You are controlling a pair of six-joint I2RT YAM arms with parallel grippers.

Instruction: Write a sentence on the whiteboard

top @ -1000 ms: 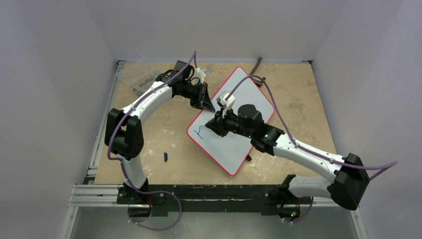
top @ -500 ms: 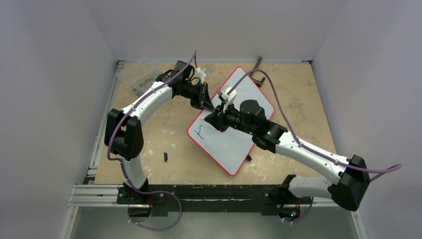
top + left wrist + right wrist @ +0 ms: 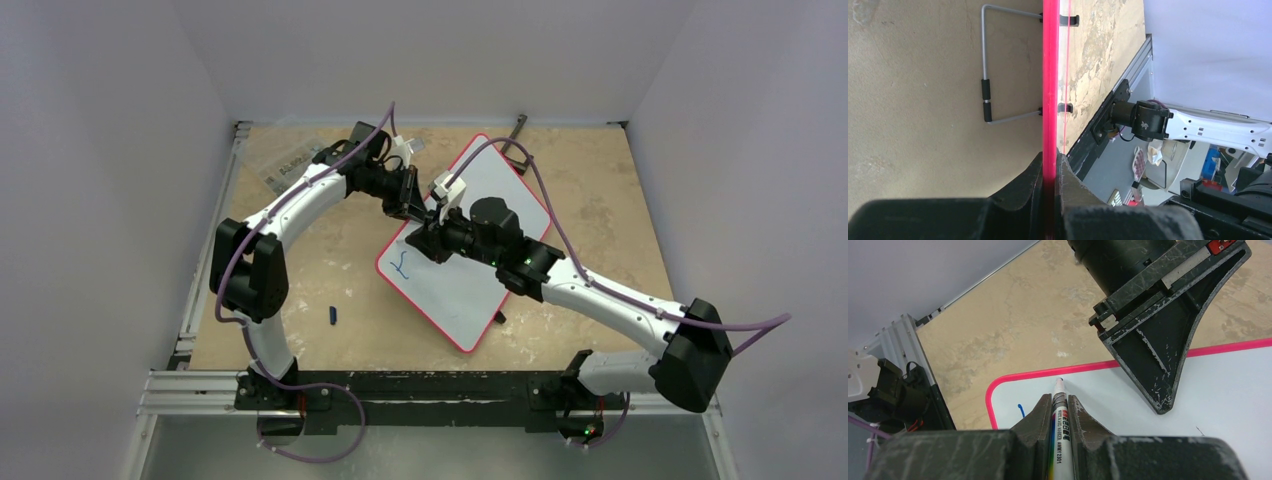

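Writing on the whiteboard, slanted mid-table.
Pinches its red rim with left gripper; clamps marker printed "2301" in right gripper; shows sentence as a few joined blue strokes by the left corner.

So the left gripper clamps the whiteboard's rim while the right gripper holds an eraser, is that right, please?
Not quite: the right gripper holds a marker, not an eraser, as the right wrist view shows. The left gripper does clamp the rim of the whiteboard.
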